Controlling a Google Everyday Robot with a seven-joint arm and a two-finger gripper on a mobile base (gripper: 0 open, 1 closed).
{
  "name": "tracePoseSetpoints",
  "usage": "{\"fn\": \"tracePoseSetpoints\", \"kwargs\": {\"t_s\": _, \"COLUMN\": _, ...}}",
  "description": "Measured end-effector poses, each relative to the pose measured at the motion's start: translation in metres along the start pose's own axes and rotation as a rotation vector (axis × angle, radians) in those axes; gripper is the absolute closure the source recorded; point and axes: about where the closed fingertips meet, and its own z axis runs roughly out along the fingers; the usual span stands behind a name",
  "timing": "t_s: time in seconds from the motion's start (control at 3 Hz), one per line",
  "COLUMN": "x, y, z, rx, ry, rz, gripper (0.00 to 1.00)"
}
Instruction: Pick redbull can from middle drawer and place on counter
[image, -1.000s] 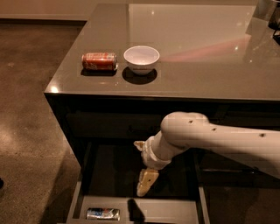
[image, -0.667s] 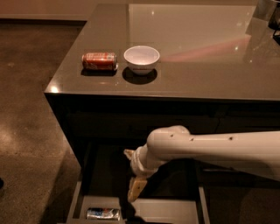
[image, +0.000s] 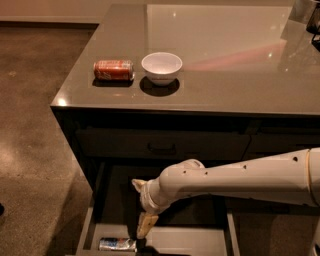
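Observation:
The redbull can (image: 117, 244) lies on its side at the front left of the open middle drawer (image: 192, 242), on its pale grey floor. My gripper (image: 144, 233) hangs from the white arm (image: 225, 179) that comes in from the right. It points down into the drawer, just above and to the right of the can, close to it but not holding it. The counter (image: 230, 65) is the glossy grey-brown top above the dark cabinets.
An orange-red soda can (image: 114, 70) lies on its side on the counter's left part, with a white bowl (image: 161, 67) beside it. A closed dark drawer front with a small bar handle (image: 161, 148) sits above the open drawer. Brown floor lies to the left.
The arm has swung left and down, bringing my gripper lower into the drawer and closer to the redbull can. The can, bowl and soda can have not moved.

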Motion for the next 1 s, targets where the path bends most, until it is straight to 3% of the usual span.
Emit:
{"fn": "tracePoseSetpoints", "kwargs": {"t_s": 0.33, "x": -0.002, "y": 0.012, "z": 0.029, "rx": -0.065, "ry": -0.002, "rz": -0.025, "gripper": 0.00}}
{"fn": "tracePoseSetpoints", "kwargs": {"t_s": 1.0, "x": 0.003, "y": 0.032, "z": 0.086, "rx": -0.152, "ry": 0.002, "rz": -0.073, "gripper": 0.32}}
